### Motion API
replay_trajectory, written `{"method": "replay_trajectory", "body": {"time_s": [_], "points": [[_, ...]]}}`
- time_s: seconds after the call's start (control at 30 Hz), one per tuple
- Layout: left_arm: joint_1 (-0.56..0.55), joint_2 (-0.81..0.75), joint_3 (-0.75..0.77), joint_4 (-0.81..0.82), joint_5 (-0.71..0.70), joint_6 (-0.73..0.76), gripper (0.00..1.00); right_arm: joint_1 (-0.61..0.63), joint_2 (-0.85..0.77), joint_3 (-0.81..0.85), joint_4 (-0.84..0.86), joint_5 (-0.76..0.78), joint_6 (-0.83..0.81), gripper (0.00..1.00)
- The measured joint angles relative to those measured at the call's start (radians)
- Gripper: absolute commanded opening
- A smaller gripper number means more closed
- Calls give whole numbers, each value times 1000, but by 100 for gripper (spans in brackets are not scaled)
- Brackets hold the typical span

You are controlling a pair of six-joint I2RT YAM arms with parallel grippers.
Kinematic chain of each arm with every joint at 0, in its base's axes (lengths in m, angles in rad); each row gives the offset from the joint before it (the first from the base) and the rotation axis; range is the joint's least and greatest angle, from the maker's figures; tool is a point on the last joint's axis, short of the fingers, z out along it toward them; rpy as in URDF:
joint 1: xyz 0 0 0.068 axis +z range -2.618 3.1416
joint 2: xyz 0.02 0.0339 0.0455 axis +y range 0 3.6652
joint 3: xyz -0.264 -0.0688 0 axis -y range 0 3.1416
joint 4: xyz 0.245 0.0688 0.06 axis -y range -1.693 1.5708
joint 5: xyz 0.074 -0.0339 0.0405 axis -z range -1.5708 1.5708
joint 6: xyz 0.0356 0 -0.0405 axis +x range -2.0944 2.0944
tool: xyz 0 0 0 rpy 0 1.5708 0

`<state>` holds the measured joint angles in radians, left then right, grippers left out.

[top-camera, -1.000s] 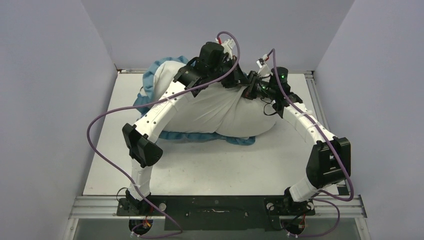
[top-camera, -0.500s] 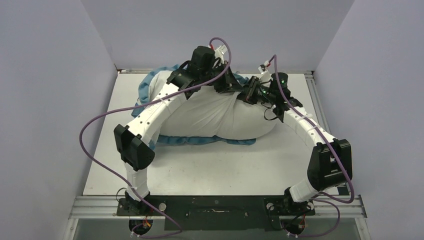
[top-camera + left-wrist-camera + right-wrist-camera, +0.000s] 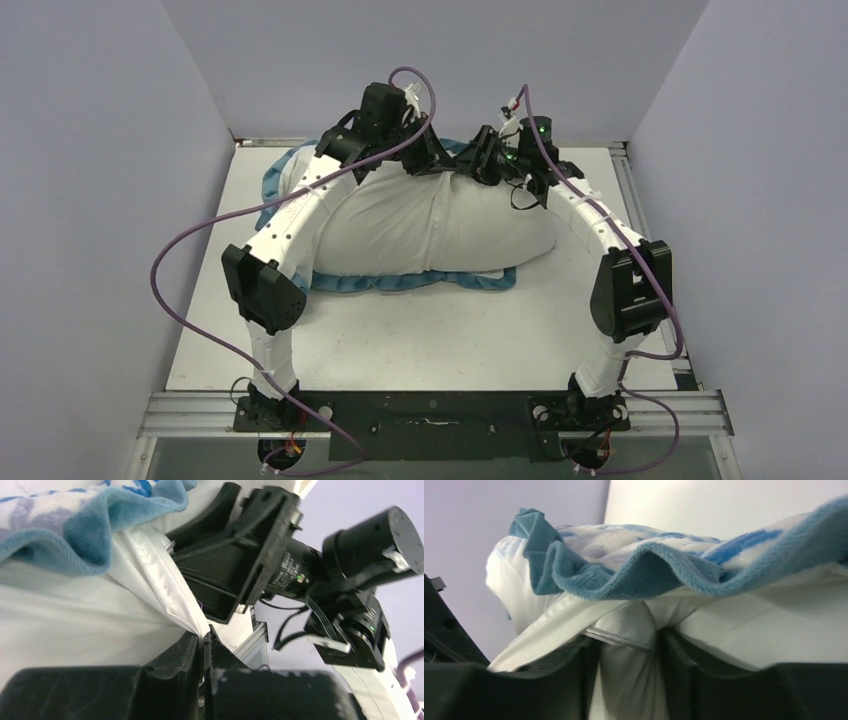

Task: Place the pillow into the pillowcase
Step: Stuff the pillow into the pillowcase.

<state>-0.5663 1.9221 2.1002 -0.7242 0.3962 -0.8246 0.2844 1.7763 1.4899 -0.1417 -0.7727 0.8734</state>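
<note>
The plump white pillow (image 3: pixel 430 225) lies across the back of the table on the pillowcase (image 3: pixel 440 283), whose blue ruffled edge shows along its front and back left. My left gripper (image 3: pixel 427 160) is at the pillow's back edge, shut on a fold of its white fabric (image 3: pixel 165 587); the pinch shows at the left gripper's tips (image 3: pixel 204 636). My right gripper (image 3: pixel 482 155) is just beside it. Its jaws stand apart around a bunched white pillow seam (image 3: pixel 629 645), with a gap beside the left finger (image 3: pixel 574 680). The blue pillowcase ruffle (image 3: pixel 634 572) drapes above.
Purple walls close in the table at the back and both sides. A metal rail (image 3: pixel 620 160) runs along the right edge. Both arms arch over the table from the near edge, with purple cables (image 3: pixel 175 300) looping out to the left and right.
Both grippers have moved down and back-left along the pillow's back edge. The right gripper's jaws have come apart from shut. The pillow has shifted slightly left and lies flatter.
</note>
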Motion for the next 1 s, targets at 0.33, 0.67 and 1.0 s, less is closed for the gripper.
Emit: {"method": "replay_trajectory", "body": {"time_s": [0.33, 0.67, 1.0], "points": [[45, 79, 131, -110, -18, 39, 0, -2, -48, 241, -348, 365, -288, 90], [53, 203, 250, -139, -14, 50, 0, -169, -219, 66, -472, 566, -386, 90], [31, 291, 336, -120, 35, -17, 0, -220, -127, -182, -216, 251, -244, 67]]}}
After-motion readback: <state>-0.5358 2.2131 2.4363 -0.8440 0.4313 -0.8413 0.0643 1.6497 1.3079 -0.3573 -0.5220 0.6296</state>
